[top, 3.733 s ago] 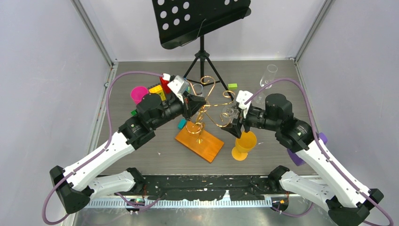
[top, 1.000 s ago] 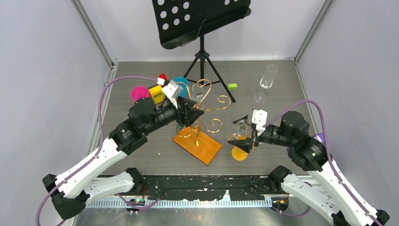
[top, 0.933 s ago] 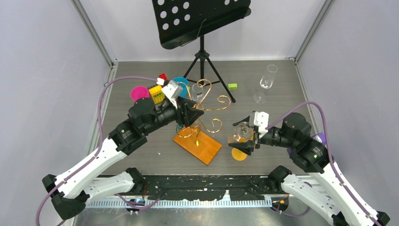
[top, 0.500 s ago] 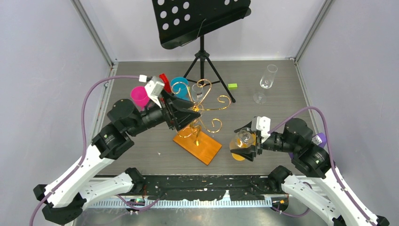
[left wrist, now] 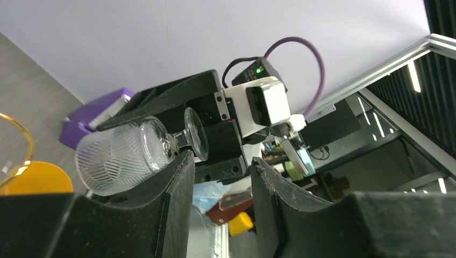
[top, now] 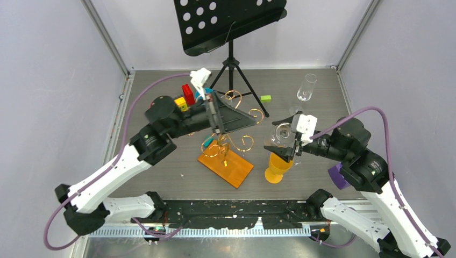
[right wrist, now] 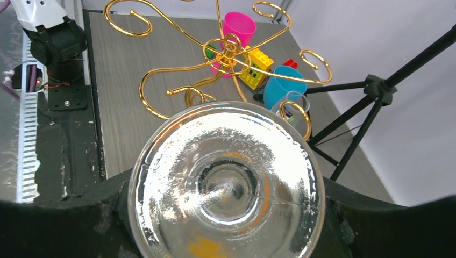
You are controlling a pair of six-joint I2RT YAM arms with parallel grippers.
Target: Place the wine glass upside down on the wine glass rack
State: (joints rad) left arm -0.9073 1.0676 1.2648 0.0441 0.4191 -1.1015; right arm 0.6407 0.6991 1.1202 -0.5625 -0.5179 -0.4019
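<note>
While the wine glass (top: 278,135) was clamped around its bowl in the right claw (top: 286,141), lying sideways beside the wine glass rack (top: 226,164), the left claw (top: 248,120) was held apart and empty. Transfer was judged under way; reaching over with the left claw to take the glass from the right was called for next. No writing could be read.

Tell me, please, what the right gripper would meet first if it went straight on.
Probably the wine glass rack: the right gripper, holding the wine glass, faces its curled arms, depth unclear.
</note>
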